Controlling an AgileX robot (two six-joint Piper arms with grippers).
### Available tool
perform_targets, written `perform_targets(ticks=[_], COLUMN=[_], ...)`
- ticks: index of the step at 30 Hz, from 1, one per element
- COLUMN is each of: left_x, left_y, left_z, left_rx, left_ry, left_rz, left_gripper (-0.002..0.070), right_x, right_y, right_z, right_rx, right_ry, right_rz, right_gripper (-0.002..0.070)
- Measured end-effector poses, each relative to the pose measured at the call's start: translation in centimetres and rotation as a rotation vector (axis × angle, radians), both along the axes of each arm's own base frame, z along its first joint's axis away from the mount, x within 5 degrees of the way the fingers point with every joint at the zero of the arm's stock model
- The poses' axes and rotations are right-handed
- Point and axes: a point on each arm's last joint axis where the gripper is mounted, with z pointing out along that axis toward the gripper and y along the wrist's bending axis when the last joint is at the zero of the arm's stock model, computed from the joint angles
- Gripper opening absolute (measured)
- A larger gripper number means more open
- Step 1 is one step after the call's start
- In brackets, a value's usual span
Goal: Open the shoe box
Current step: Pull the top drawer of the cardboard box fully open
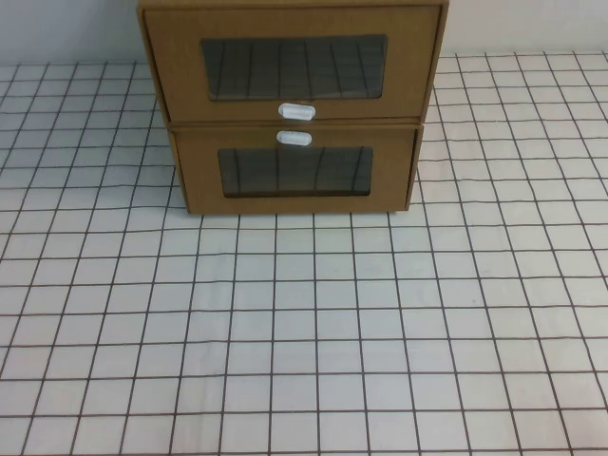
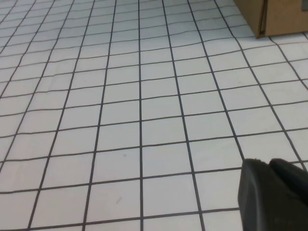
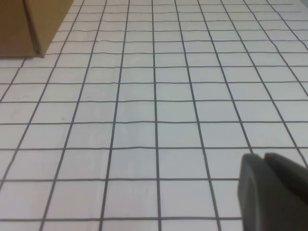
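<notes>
Hovering low: left gripper; right gripper, closed.

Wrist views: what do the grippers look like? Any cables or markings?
Little shows. The left gripper is a matte black block with rounded edges, seen at the edge of its wrist view over the white gridded tablecloth. The right gripper looks the same in its wrist view: dark, smooth and rounded. No cables, labels or markings are visible on either. Neither arm appears in the high view.

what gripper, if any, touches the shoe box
Apart, both. Right wrist view: checked cloth between right gripper and shoe box. Left wrist view: same for left gripper.
</notes>
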Motion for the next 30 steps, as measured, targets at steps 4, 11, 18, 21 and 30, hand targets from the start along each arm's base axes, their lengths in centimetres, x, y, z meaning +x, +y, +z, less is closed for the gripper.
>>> perform_targets(ticks=[4,11,18,21,30], left_x=[0.00,0.02,0.04,0.04,0.05], left_y=[0.00,0.00,0.00,0.00,0.00], left_z=[0.00,0.07,0.13,0.13,0.15], left_rx=[0.000,0.000,-0.001,-0.001,-0.001], left_ry=[0.000,-0.008,-0.015,-0.015,-0.018], left_rz=[0.000,0.000,0.000,0.000,0.000], left_gripper=[-0.0002,-0.0002,-0.0002,-0.0002,-0.0002], right_x=[0.00,0.00,0.00,0.00,0.00], right_y=[0.00,0.00,0.00,0.00,0.00], right_z=[0.00,0.00,0.00,0.00,0.00], right_rx=[0.000,0.000,0.000,0.000,0.000], right_ry=[0.000,0.000,0.000,0.000,0.000], right_rz=[0.000,0.000,0.000,0.000,0.000], right_gripper=[-0.0013,-0.0013,-0.0013,-0.0013,-0.0014])
